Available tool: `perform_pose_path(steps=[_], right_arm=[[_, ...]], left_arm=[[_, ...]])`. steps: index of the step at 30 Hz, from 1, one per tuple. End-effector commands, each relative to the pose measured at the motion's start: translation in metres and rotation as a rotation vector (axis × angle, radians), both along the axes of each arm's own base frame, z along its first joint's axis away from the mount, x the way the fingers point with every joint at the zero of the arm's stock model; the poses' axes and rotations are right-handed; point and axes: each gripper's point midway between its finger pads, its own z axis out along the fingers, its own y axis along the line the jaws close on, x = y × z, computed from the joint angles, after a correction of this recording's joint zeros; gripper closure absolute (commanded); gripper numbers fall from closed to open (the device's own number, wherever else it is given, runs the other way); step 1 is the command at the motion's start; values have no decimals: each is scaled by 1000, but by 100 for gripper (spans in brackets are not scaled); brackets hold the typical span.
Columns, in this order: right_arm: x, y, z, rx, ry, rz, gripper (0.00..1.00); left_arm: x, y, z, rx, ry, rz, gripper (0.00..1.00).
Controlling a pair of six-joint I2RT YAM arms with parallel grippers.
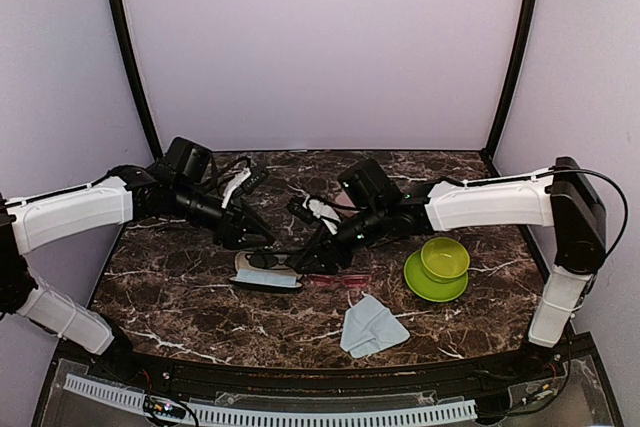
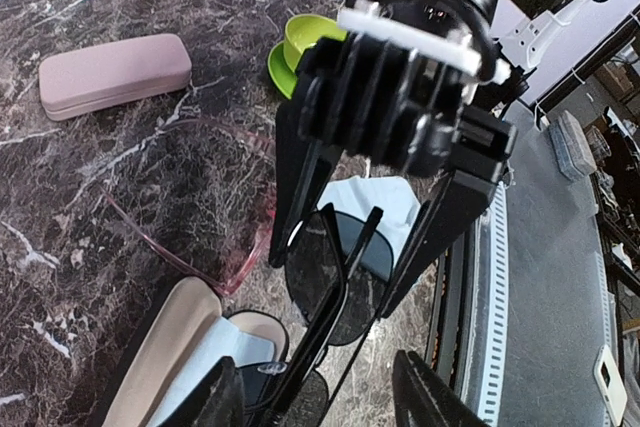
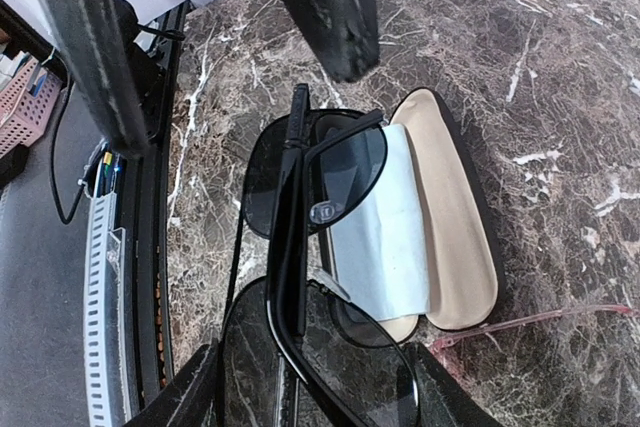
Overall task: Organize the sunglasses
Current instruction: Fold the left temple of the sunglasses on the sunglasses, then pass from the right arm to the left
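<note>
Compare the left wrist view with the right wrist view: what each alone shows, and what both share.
Left wrist only: the closed pink case, the green cup on its saucer, a loose pale cloth. Right wrist only: a pink basket beyond the marble table. Both: the black sunglasses above the open case with its lining cloth, the red-pink sunglasses, the right gripper closed on one lens, the left gripper open short of the other.

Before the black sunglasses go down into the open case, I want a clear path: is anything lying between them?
Yes: a light blue cloth lies inside the open case, right under the black sunglasses.
</note>
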Motion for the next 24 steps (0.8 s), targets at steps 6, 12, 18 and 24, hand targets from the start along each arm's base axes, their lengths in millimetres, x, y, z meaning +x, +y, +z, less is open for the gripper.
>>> perform_pose_path(steps=[6,12,18,24], right_arm=[[-2,13,14,51,90,-18,64],[0,13,24,76,338,-71,64],[-2,11,28,101,568,-98,64],[-11,12,35,117,699,-84,64]], left_arm=[[1,2,0,49,-126,-7,44],[-12,0,7,44,-326,-43,34],[-24,3,17,40,-526,-97,28],[-26,2,7,145,-629,-152,23]])
